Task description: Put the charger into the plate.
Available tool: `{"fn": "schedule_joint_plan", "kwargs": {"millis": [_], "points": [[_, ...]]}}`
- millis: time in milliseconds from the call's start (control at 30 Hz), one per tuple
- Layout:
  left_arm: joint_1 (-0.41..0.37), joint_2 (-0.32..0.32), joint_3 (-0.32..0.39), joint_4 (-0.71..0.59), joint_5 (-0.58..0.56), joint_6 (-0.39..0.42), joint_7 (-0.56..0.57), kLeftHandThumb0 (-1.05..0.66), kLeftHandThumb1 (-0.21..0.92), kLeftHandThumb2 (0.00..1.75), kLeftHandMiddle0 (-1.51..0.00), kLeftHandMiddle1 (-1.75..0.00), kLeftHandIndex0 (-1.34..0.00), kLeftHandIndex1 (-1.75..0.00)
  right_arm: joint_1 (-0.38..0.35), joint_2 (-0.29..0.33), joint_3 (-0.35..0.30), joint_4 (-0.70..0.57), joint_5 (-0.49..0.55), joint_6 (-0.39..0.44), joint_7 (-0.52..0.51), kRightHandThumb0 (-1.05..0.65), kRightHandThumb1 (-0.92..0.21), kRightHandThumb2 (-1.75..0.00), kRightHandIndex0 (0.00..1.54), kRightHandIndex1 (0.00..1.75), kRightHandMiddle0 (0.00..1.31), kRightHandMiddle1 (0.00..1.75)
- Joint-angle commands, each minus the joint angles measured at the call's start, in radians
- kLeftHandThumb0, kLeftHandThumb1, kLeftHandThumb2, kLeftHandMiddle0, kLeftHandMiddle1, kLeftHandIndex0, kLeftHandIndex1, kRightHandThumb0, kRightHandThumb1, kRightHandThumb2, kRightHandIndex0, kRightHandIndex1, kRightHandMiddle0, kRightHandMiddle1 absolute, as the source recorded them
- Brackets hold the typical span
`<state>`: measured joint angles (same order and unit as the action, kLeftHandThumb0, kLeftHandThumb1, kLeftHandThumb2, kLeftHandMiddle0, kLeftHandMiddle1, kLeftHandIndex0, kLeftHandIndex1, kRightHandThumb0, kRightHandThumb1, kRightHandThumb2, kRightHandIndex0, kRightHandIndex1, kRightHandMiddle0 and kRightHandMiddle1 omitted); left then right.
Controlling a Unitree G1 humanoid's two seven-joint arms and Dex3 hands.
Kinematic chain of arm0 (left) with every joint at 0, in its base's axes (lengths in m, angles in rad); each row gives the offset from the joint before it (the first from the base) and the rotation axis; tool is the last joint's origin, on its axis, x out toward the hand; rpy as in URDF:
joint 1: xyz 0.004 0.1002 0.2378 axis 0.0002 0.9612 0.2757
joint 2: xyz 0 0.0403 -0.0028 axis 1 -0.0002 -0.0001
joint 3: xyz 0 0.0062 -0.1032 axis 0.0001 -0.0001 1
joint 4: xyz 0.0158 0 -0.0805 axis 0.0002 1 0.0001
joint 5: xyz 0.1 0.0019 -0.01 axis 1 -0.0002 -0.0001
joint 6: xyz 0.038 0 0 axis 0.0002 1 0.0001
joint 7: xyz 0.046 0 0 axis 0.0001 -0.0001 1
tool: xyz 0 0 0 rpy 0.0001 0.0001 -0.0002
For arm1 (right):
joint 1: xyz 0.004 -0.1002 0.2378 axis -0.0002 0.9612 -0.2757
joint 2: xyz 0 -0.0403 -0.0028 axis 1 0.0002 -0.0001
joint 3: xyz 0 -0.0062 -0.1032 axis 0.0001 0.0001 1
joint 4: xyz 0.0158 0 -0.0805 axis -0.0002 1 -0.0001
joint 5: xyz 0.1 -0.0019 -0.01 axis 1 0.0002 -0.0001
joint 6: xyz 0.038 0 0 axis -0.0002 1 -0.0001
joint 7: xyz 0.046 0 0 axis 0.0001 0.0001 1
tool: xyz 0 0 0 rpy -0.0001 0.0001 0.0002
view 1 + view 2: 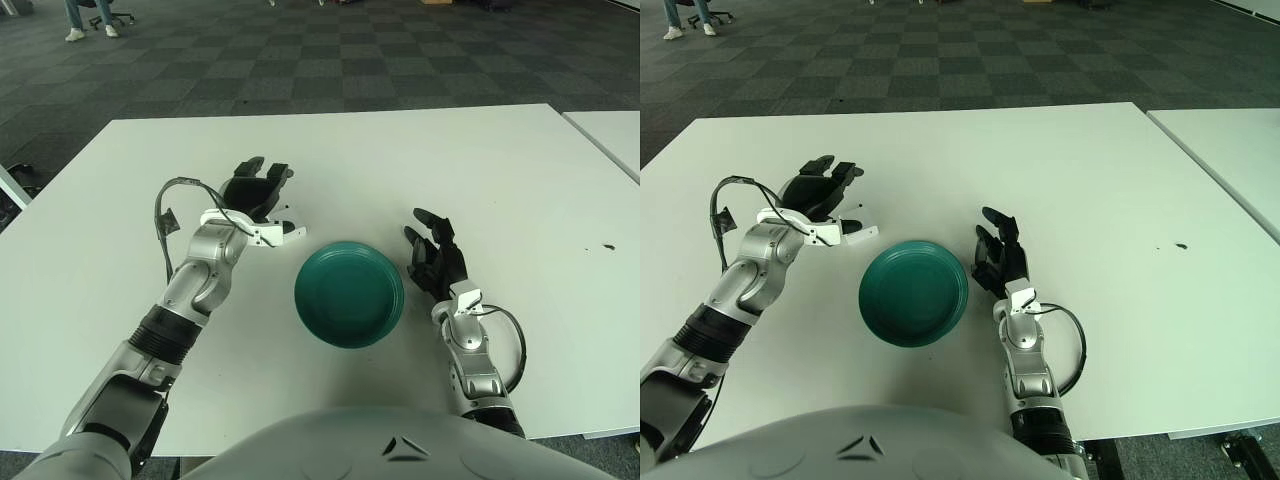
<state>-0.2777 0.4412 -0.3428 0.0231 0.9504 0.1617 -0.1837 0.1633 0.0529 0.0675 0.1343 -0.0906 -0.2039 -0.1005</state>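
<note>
The teal plate (pixel 349 293) sits on the white table (pixel 500 170) in front of me, and nothing shows inside it. My left hand (pixel 256 185) hovers to the upper left of the plate with its fingers spread, holding nothing. A small white block (pixel 281 231) shows by that hand's wrist, just left of the plate's rim. I cannot tell whether it is the charger or part of the wrist. My right hand (pixel 434 255) shows just right of the plate, fingers relaxed and holding nothing.
A black cable loop (pixel 165 215) sticks out from my left forearm. A second table (pixel 612 135) stands to the right across a narrow gap. The dark carpeted floor (pixel 320 60) lies beyond the far edge.
</note>
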Motion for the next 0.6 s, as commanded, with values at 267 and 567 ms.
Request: {"fn": "schedule_joint_plan", "kwargs": {"millis": [267,567], "points": [[-0.008,0.014,0.001,0.054,-0.014,-0.004,0.012,-1.05,0.92,0.57,-0.07,0.0,-0.03,-0.85,0.079,0.004,-0.002,0.109,0.007,0.11,0.007,-0.68,-0.92,-0.85,0.53,0.03,0.03,0.84],[-0.021,0.003,-0.009,0.099,-0.037,-0.002,0.001,-1.05,0.92,0.6,-0.07,0.0,0.0,-0.83,0.083,0.001,0.0,0.103,0.004,0.109,0.009,-0.68,-0.92,-0.86,0.53,0.03,0.03,0.84]]}}
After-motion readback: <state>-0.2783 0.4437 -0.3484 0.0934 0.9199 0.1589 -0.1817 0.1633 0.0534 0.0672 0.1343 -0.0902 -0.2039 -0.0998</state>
